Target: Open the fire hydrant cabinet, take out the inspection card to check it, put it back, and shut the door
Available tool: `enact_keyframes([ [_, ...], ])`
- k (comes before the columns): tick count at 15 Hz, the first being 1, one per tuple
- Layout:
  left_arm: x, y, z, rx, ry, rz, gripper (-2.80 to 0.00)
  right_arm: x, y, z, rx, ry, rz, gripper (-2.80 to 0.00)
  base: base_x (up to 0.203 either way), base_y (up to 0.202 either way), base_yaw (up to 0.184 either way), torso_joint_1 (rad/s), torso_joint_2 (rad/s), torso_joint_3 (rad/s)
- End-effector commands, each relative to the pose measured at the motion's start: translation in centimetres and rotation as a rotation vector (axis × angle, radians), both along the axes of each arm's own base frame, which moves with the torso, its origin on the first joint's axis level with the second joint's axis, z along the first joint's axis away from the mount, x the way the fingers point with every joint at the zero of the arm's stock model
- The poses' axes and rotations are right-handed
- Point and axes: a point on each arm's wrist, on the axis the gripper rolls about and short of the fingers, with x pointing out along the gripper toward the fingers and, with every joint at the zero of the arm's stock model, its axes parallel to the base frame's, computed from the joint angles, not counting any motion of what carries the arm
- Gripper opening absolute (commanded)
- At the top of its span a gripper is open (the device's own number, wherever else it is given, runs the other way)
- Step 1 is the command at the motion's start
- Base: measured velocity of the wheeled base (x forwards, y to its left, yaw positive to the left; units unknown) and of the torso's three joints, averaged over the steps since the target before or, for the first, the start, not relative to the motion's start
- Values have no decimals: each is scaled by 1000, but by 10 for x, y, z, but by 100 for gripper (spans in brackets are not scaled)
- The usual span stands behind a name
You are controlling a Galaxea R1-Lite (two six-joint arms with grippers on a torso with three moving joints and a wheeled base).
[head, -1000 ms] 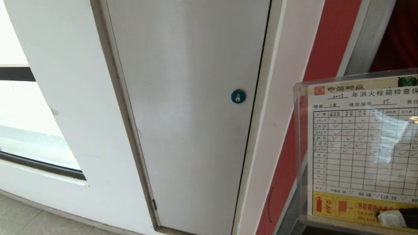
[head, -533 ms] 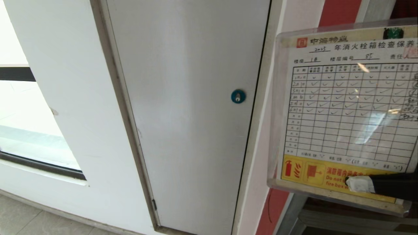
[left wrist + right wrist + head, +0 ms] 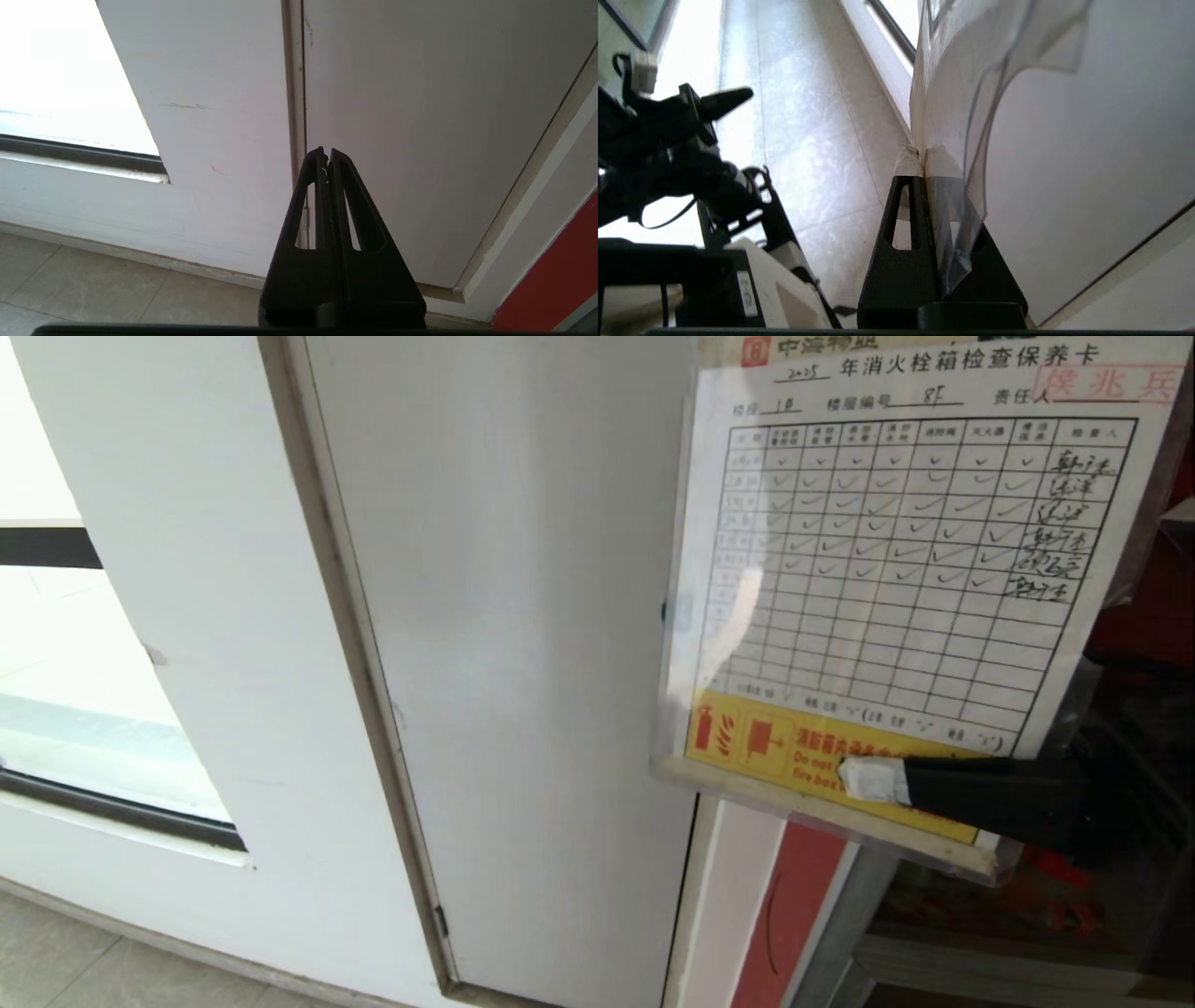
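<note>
White tape wraps the tips of the right gripper (image 3: 873, 779), whose black fingers are pressed together on the lower edge of the inspection card (image 3: 896, 560), pinching it at the yellow band with the red fire icons. The arm reaches in from the right side of the head view, so the card stands nearly upright above the fingertips with its printed face toward the head camera. That looks like the checking step: a hold on the bottom band leaves the grid of ticks and the column of signatures uncovered and readable. In the right wrist view the card rises straight out from between the taped tips, and its clear plastic sleeve (image 3: 994, 70) curls loosely away from the sheet.

Behind the card is a plain white door (image 3: 523, 616), partly hidden by the card's left edge. Lower right, behind and below the card, part of the fire hydrant cabinet (image 3: 1102, 915) shows as a dark, reddish opening with a silver frame; its own door cannot be made out.

The left gripper (image 3: 327, 156) hangs idle, fingers closed on nothing, pointing at the white door's hinge edge near the tiled floor (image 3: 93, 280).
</note>
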Motion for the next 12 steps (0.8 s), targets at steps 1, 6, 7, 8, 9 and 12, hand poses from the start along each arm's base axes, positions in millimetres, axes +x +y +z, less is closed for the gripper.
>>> enact_keyframes([
  [1, 1, 0, -2, 1, 8, 0, -280, 0, 10, -1, 20, 18, 30, -280, 0, 0, 0, 0, 0, 0],
  [6, 1, 0, -2, 1, 8, 0, -280, 2, 16, -3, 16, 42, 37, -280, 0, 0, 0, 0, 0, 0],
  [7, 1, 0, -2, 0, 8, 0, -280, 0, 18, -3, 25, 60, 51, -280, 0, 0, 0, 0, 0, 0],
  [8, 1, 0, -2, 0, 8, 0, -280, -2, 20, -2, 30, 65, 63, -280, 0, 0, 0, 0, 0, 0],
  [9, 1, 0, -2, 1, 8, 0, -280, -3, 22, 0, 33, 65, 75, -280, 0, 0, 0, 0, 0, 0],
  [12, 1, 0, -2, 1, 8, 0, -280, -3, 31, 1, 38, 84, 106, -280, 0, 0, 0, 0, 0, 0],
])
